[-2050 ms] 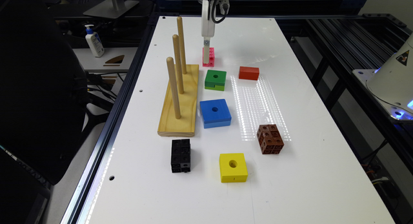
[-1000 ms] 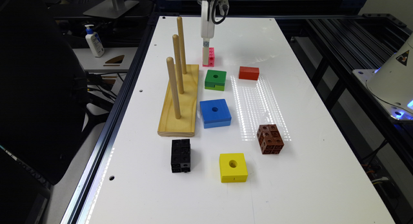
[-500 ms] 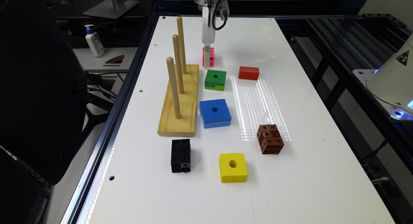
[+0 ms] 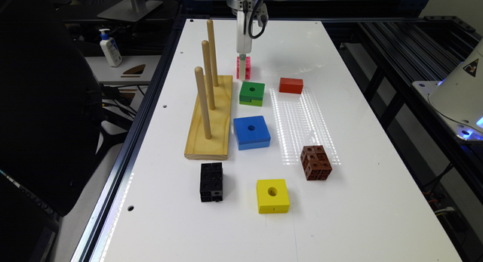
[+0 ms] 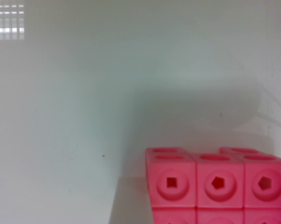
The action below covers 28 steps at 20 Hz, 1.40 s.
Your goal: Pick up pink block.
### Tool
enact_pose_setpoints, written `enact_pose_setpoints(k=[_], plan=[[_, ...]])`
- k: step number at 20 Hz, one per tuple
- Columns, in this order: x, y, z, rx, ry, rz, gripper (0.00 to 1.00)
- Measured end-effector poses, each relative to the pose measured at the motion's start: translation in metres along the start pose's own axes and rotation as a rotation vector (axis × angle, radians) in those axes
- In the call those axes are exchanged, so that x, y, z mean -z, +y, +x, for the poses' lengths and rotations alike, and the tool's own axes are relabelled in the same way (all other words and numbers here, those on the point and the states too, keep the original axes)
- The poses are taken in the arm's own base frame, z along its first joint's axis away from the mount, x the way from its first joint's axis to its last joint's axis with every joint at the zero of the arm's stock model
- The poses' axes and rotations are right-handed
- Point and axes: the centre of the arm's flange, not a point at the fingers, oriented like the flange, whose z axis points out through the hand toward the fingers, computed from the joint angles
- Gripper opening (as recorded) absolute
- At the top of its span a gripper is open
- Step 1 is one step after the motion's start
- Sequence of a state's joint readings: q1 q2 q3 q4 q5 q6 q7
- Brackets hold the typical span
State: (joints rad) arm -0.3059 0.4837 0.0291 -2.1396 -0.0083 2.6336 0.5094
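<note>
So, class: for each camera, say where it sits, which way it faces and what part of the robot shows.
Exterior view: off the arm, raised, looking down the table; the arm's hand shows at the pink block.
Wrist view: low on the wrist, close to the pink block and table.
Shared: the pink block.

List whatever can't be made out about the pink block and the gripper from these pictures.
- Pink block: in the wrist view its lower part is cut off by the picture's edge.
- Pink block: in the exterior view the gripper stands in front of it and hides part of its face.
- Gripper: whether it is open or shut cannot be told in either view.
- Contact between gripper and block: too small to judge in the exterior view.
</note>
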Motion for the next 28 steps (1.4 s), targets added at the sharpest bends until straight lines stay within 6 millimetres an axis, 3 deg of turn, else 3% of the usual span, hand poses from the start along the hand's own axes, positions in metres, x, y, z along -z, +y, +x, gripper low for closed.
enact_pose_setpoints(k=[16, 24, 28], plan=[[0.002, 0.0, 0.001, 0.0, 0.003, 0.001, 0.0], [0.037, -0.001, 0.003, 0.0, 0.011, 0.003, 0.0], [0.042, -0.001, 0.003, 0.0, 0.01, 0.003, 0.0]])
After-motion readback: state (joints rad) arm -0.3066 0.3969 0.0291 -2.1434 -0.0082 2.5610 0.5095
